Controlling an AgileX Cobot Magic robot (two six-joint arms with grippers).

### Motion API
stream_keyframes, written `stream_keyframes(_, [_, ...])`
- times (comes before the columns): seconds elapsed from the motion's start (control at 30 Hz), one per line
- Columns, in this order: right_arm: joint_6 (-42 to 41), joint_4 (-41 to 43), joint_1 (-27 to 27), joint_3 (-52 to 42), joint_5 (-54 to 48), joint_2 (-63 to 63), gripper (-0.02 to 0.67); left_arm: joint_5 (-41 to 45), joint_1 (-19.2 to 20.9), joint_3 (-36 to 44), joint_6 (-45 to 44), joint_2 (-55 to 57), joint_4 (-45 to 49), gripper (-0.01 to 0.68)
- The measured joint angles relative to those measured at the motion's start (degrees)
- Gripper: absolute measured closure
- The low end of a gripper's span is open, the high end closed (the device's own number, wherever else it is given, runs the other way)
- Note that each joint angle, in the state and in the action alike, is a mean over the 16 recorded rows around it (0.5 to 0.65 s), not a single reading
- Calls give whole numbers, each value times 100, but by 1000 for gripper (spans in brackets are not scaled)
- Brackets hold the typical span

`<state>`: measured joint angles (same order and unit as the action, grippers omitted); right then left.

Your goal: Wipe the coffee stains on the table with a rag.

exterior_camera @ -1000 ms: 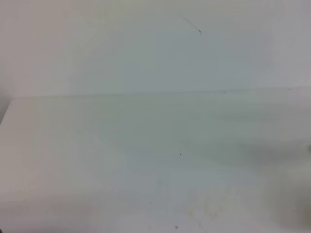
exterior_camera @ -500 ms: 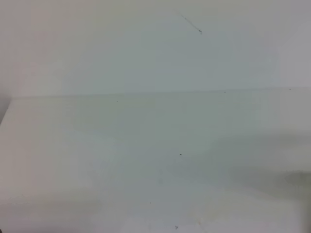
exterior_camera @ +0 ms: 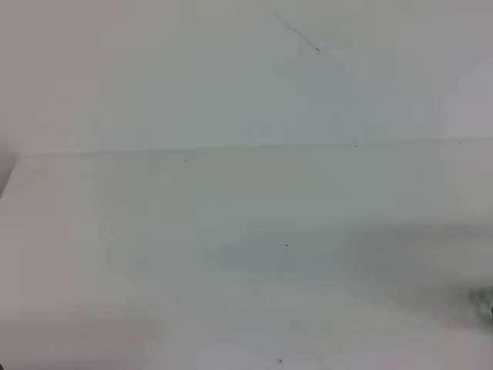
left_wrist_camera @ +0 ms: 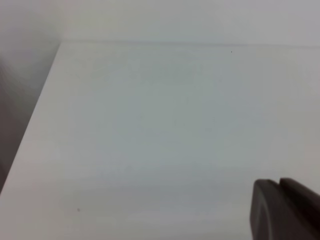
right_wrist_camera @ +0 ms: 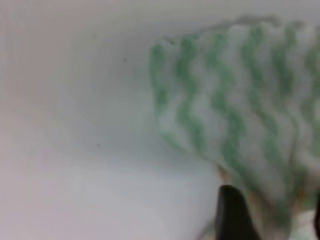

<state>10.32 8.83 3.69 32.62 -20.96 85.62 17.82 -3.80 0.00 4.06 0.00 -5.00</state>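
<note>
Across the exterior high view the white tabletop [exterior_camera: 231, 254] is lying bare from its left edge through the middle, dotted only with tiny dark specks [exterior_camera: 286, 245]. Compared with a second ago, a small greenish patch is now showing at the far right edge, low down: a corner of the rag [exterior_camera: 484, 299], where earlier only a soft grey shadow lay. No coffee stain is showing on the tabletop in this view; the faint yellowish marks seen low in the earlier picture are no longer visible.

In the left wrist view the left pincer [left_wrist_camera: 285, 210] is appearing only as a dark block at the lower right, hovering over plain tabletop; whether its jaws are spread or pressed together cannot be told.

In the right wrist view the rag, with its green-and-white wavy stripes, is lying on the tabletop just ahead of the right pincer [right_wrist_camera: 272, 215] and spreading up and to its right. One dark fingertip [right_wrist_camera: 231, 212] is touching the rag's near edge, another is barely showing at the right border, and the jaws are standing apart with cloth between them. A faint orange-brown tinge [right_wrist_camera: 224, 175] is showing on the cloth beside the fingertip.
</note>
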Motion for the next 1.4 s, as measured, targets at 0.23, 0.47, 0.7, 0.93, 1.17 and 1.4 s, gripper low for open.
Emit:
stream_keyframes(0.23, [-142, 34, 2, 320, -528, -350, 236, 0, 0, 0, 0, 0, 0, 675])
stream_keyframes(0.47, [-623, -130, 2, 525, -1242, -1370, 319, 0, 0, 0, 0, 0, 0, 675])
stream_keyframes(0.7, [-1302, -509, 2, 546, -1964, -2953, 507, 0, 0, 0, 0, 0, 0, 675])
stream_keyframes(0.93, [-1906, -874, 2, 444, -2476, -4668, 628, 0, 0, 0, 0, 0, 0, 675])
stream_keyframes(1.17, [-2381, -1279, 2, -125, -2067, -6124, 647, 0, 0, 0, 0, 0, 0, 675])
stream_keyframes(1.4, [-2743, -1609, 4, -1002, -955, -6877, 649, 0, 0, 0, 0, 0, 0, 675])
